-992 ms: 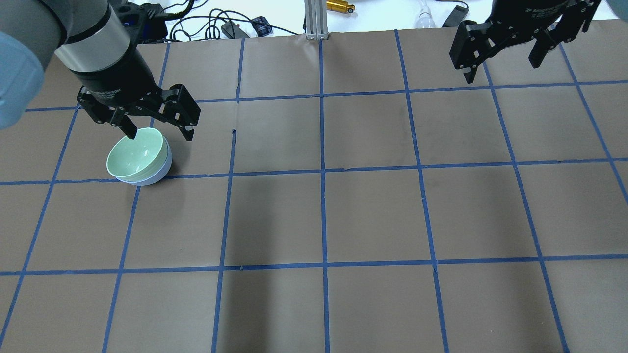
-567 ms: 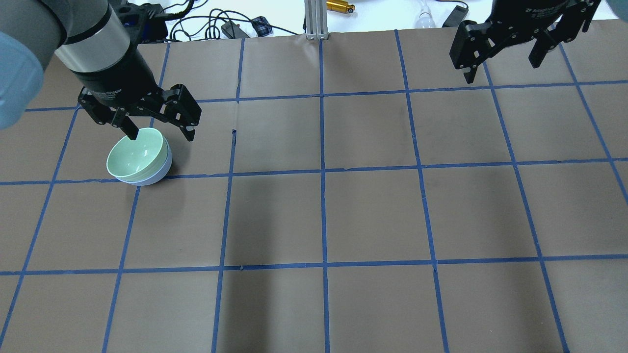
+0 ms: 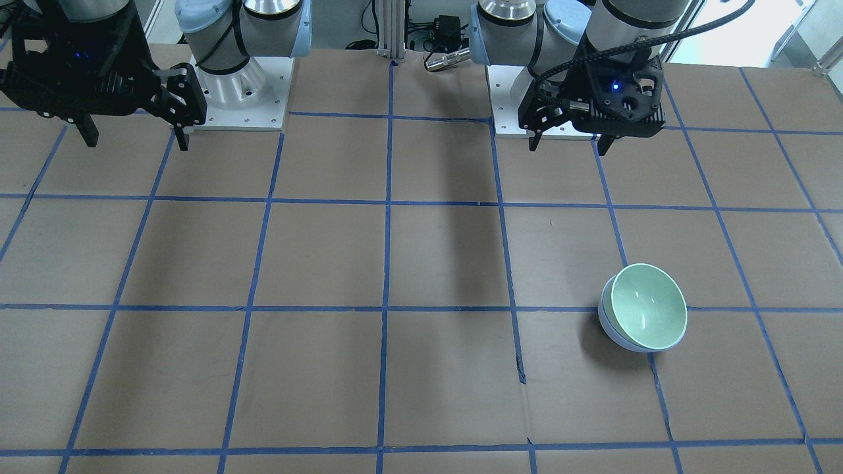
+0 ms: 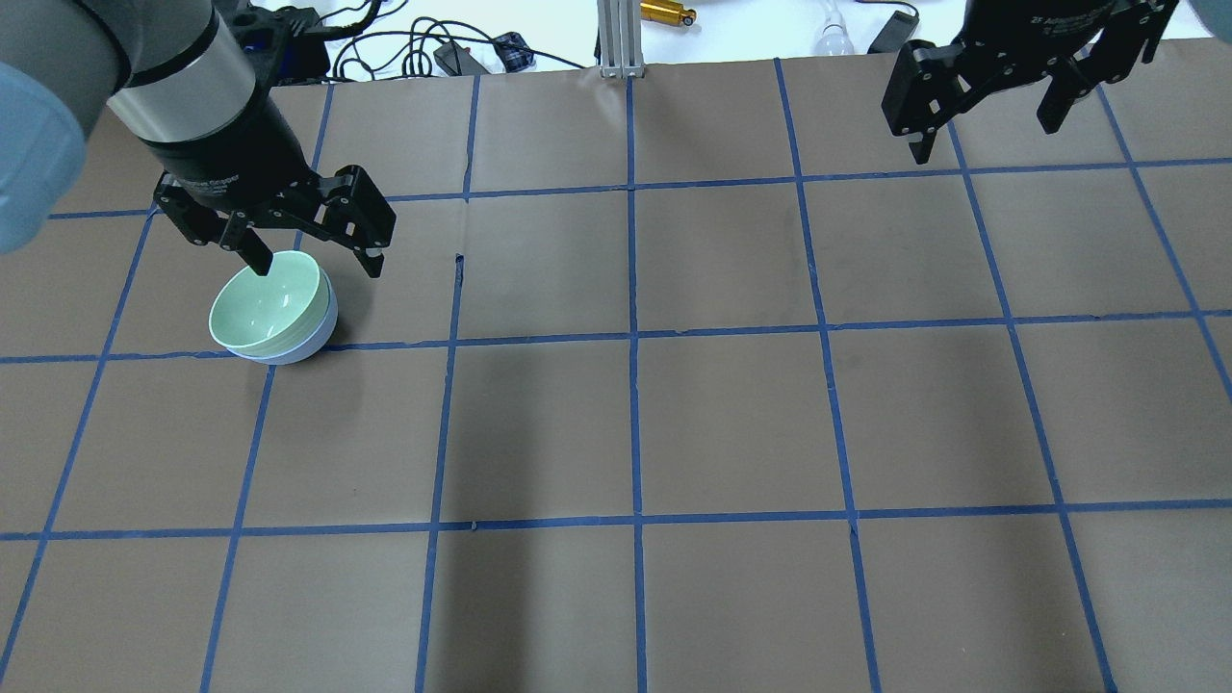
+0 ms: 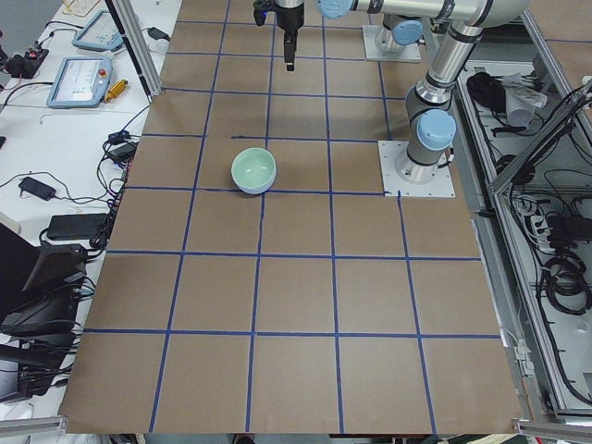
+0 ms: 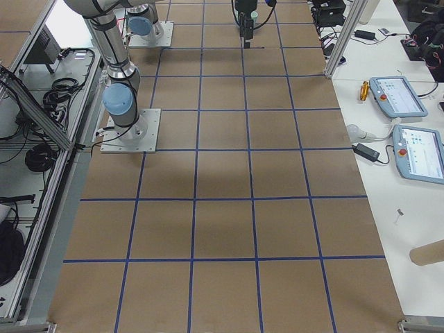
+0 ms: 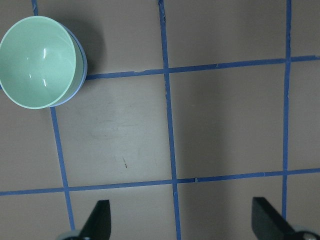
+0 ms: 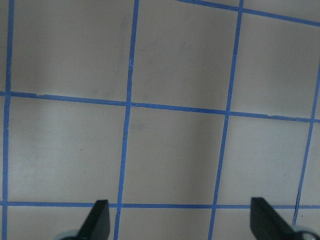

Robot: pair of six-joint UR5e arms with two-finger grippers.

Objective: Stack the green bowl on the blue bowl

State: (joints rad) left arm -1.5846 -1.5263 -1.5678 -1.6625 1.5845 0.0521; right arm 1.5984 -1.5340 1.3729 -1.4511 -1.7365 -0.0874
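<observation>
The green bowl sits nested inside the blue bowl on the brown table, left of centre; only the blue bowl's outer edge shows. The pair also shows in the front view, green bowl in blue bowl, and in the left wrist view. My left gripper is open and empty. It hangs well above the table, back from the bowls. My right gripper is open and empty, high over the far right.
The table is brown paper with a blue tape grid. An aluminium post, cables and a gold tool lie past the far edge. The arm bases stand at the robot's side.
</observation>
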